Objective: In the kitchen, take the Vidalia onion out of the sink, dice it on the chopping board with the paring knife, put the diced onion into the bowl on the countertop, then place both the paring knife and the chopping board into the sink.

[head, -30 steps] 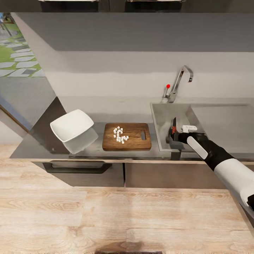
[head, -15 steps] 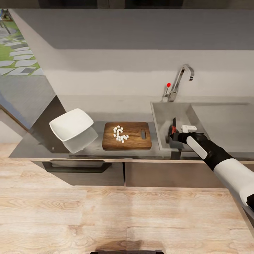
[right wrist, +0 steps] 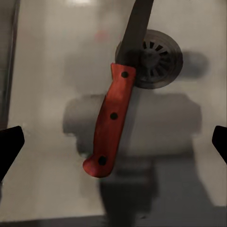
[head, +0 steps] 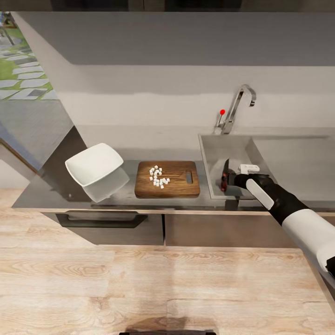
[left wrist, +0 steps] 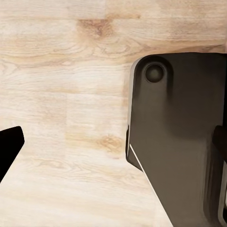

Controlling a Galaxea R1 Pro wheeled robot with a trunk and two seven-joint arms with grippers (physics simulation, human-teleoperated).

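I see my right gripper (head: 226, 179) spread wide over the sink (head: 211, 151), holding nothing, the paring knife (right wrist: 113, 123) free over the drain, but the diced onion (head: 158, 177) is on the chopping board (head: 179, 187) beside the sink's left rim, not yet in the bowl (head: 93, 164).

We count one chopping board (head: 167, 179), centre of head frame. One cluster of white onion dice (head: 158, 177) on it; pieces too small for exact count, roughly a dozen-plus. One bowl (head: 94, 164), left of board. One paring knife (right wrist: 118, 109) mid-frame in right wrist view, three rivets on handle. One sink (head: 218, 153), one drain (right wrist: 153, 59), one faucet (head: 237, 108), one red dot (head: 222, 112). One arm in head view, lower right. One drawer handle (head: 100, 219), lower left.
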